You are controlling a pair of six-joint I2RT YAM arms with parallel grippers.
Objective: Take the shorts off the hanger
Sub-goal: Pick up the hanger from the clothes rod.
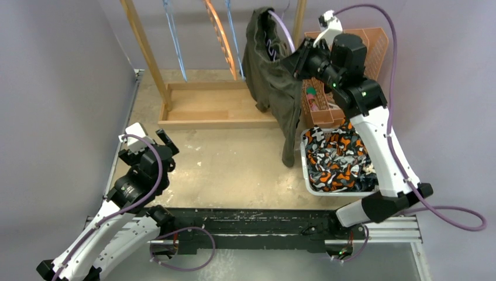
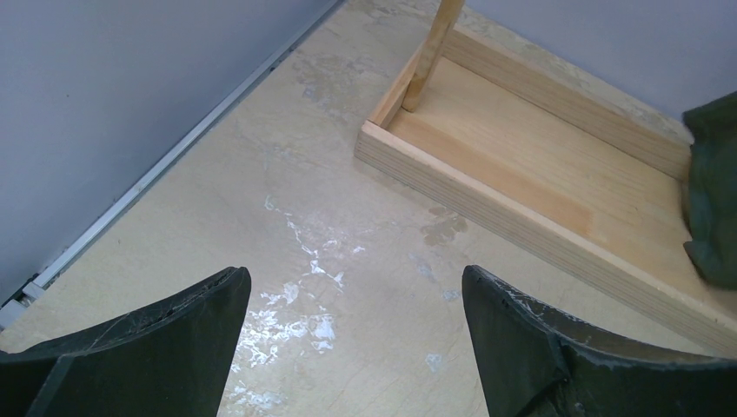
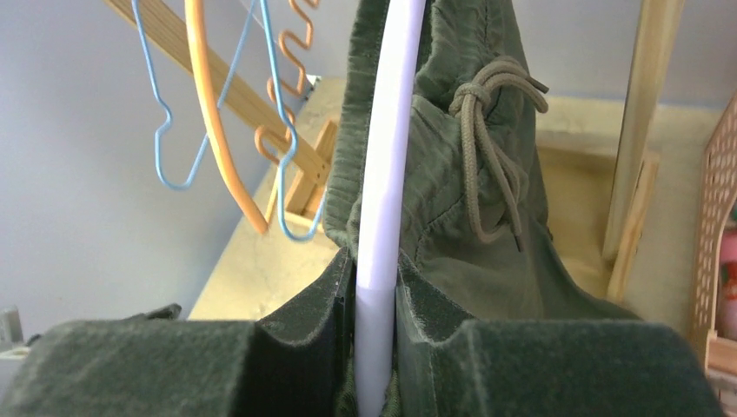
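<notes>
Wood rack (image 1: pixel 205 111): stands on the table (image 1: pixel 234 170); every place below is given from it.
Shorts, olive (image 1: pixel 275 88): draped over a hanger at the rack's right end, one leg trailing past the rack base toward the arms. Not yet off.
Bin (image 1: pixel 306 175): in front of the rack's right end, holding patterned shorts (image 1: pixel 336 158) in orange, black and white.
Spare hangers (image 1: pixel 225 41): blue and orange, bare, on the rack left of the olive shorts.
Hanger (image 3: pixel 387 130): pale purple bar, running up through the waistband.
Right gripper (image 3: pixel 376 300): raised at the rack's right end, clenched on the hanger bar; olive cloth crowds both pads. Whether cloth is pinched too cannot be told.
Left gripper (image 2: pixel 355 276): released, jaws wide, holding nothing, low in front of the rack's left end.
Drawstring (image 3: pixel 487 148): knotted, hanging just right of the bar.
Risk 1: a pull on the bar would carry hanger and shorts away together, because the grip is on the hanger, not the cloth.
Risk 2: the drawstring loop may catch the hanger or a finger as the cloth slides.
Risk 3: a hard tug may tip the rack or swing the spare hangers.
Risk 4: the trailing leg may snag the rack base or miss the bin.
</notes>
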